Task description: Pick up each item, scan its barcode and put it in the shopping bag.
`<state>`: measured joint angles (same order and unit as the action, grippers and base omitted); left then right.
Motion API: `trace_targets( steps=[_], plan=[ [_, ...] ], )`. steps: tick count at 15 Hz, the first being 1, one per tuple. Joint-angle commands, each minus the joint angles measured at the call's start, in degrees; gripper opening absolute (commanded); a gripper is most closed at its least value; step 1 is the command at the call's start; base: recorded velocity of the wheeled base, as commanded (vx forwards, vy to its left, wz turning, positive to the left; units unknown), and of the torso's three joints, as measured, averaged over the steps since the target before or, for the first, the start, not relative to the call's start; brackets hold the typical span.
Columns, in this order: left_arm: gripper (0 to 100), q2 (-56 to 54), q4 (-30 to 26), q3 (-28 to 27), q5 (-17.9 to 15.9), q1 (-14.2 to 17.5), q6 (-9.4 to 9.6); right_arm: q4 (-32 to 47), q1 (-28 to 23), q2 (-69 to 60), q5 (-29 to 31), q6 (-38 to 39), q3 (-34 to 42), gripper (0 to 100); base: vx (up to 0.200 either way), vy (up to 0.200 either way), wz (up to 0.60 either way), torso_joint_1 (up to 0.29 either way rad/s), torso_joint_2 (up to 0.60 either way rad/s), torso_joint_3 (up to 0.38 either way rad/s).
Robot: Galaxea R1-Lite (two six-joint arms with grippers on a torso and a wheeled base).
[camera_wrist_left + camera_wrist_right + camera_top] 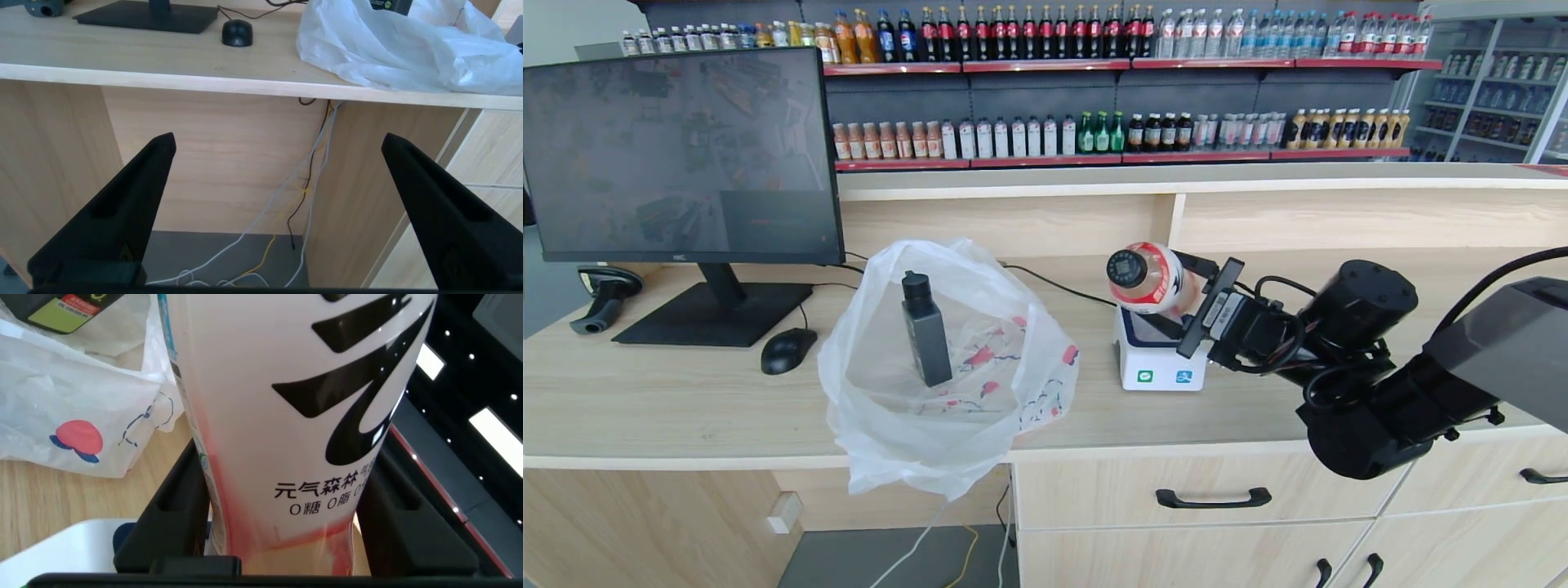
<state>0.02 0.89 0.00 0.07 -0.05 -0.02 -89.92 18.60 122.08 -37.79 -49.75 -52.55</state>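
Note:
My right gripper (1176,282) is shut on a drink bottle (1152,279) with a white and red label and a black cap, held on its side just above the white barcode scanner (1160,359). In the right wrist view the bottle (302,416) sits between the black fingers (176,506). The clear plastic shopping bag (947,367) stands open on the counter left of the scanner, with a dark grey bottle (925,331) upright inside. My left gripper (278,212) hangs open below the counter edge, in front of the cabinet side, holding nothing.
A monitor (682,155) stands at the counter's left, with a black mouse (788,349) and a handheld scanner (605,296) beside it. Cables (306,204) hang under the counter. Drawers with black handles (1213,498) are below. Shelves of drinks (1094,82) line the back wall.

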Motion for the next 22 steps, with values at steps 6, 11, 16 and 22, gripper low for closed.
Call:
trace_targets(
  steps=[6,11,16,22],
  plan=[
    [100,-0.02,-0.10,0.00,0.01,0.05,-0.06,-0.08,0.91,-8.35,8.26,6.07,3.07,0,0.000,0.000,0.00,0.000,0.00,0.000],
    [100,-0.02,-0.19,0.00,0.01,0.05,-0.15,-0.08,4.25,-18.10,32.69,27.69,13.18,0,0.000,0.000,0.00,0.000,0.00,0.000],
    [100,-0.02,-0.19,0.00,0.01,0.05,-0.42,-0.08,2.14,-19.60,38.14,41.14,19.16,0,0.000,0.000,0.00,0.000,0.00,0.000],
    [100,-0.02,-0.19,0.00,0.01,0.05,-0.42,-0.08,0.65,-18.37,39.20,46.41,21.35,0,0.000,0.000,0.00,0.000,0.00,0.000]
  ],
)
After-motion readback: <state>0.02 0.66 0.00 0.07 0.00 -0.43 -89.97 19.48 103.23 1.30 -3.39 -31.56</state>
